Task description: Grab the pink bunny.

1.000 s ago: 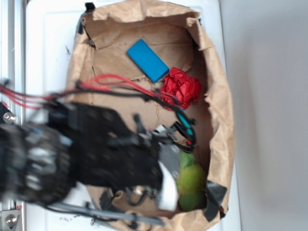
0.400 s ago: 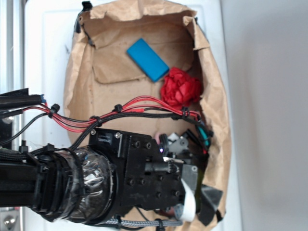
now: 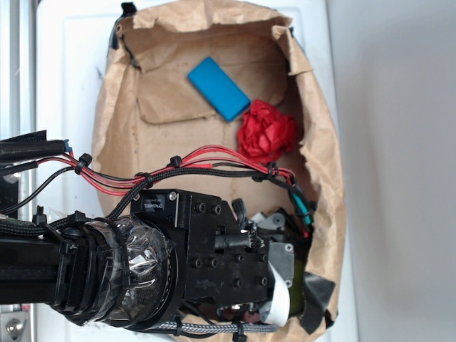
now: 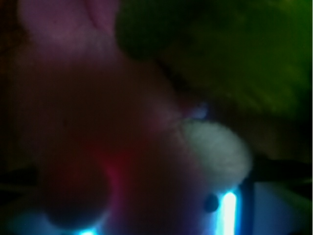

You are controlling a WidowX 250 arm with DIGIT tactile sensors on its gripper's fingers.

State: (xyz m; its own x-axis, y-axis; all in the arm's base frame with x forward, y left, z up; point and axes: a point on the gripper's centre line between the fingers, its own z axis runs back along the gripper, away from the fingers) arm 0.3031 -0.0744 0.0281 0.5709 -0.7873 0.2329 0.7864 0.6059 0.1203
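Note:
In the wrist view the pink bunny (image 4: 122, 147) fills the dark, blurred frame, its pale muzzle (image 4: 215, 152) and one dark eye at the right. The green plush (image 4: 220, 49) presses against it from the upper right. My gripper (image 4: 156, 218) sits low over the bunny, which lies between the blue-lit fingers (image 4: 227, 210); they look spread, and I see no squeeze on the plush. In the exterior view the gripper (image 3: 281, 274) is down in the near right corner of the brown paper tray (image 3: 171, 85), covering the bunny. Only a dark sliver of green plush (image 3: 299, 274) shows there.
A blue block (image 3: 218, 88) lies at the far middle of the tray, with a red fabric flower (image 3: 267, 132) just right of it. Red and black cables (image 3: 206, 160) cross above the wrist. The crumpled paper wall (image 3: 328, 185) rises close on the right, with black tape (image 3: 317, 296) at the corner.
The arm lowered over the plush toys, which now hide under it. Since 0.4 s ago it sank only slightly.

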